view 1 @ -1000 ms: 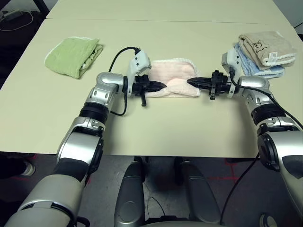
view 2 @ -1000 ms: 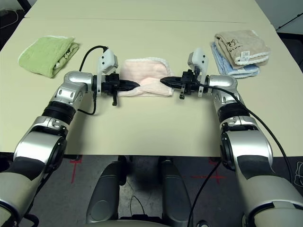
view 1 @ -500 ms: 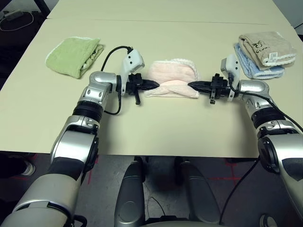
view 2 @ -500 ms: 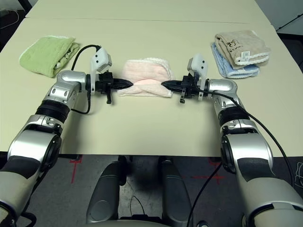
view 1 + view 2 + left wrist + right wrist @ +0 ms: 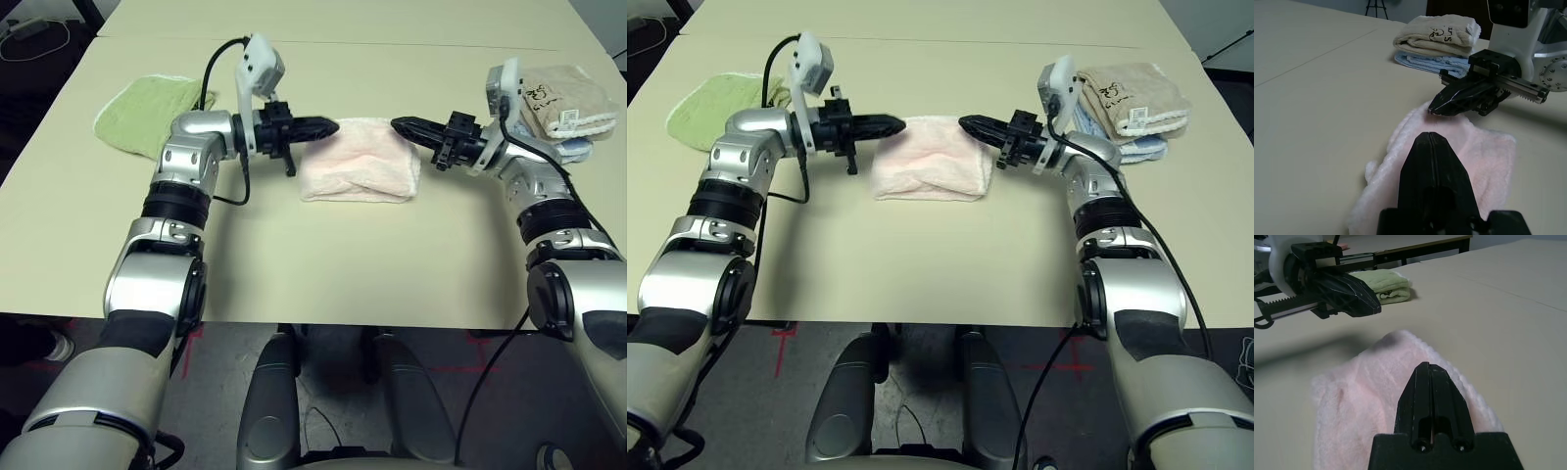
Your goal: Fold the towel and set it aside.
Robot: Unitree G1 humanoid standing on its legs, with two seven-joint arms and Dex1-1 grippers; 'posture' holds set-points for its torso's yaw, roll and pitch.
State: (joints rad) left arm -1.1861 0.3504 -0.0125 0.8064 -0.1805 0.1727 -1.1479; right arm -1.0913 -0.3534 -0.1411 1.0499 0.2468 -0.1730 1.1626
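The pale pink towel (image 5: 358,171) lies folded in a thick rectangle at the middle of the table. Both grippers hang in the air over its far edge, tips pointing at each other a short gap apart. My left gripper (image 5: 331,125) is shut over the towel's far left corner with no cloth between its fingers. Over the far right corner my right gripper (image 5: 398,124) is shut and empty too. The left wrist view shows the towel (image 5: 1488,161) below the left gripper (image 5: 1430,135), with the right gripper (image 5: 1437,107) facing it.
A green folded towel (image 5: 147,113) lies at the far left, behind my left forearm. A beige folded towel (image 5: 558,93) sits on a light blue one (image 5: 1435,61) at the far right, close behind my right wrist. Bare table (image 5: 343,255) stretches from the towel to the front edge.
Both grippers rose from the towel's near edge and swung toward its far edge. The towel now lies folded and free of both grippers.
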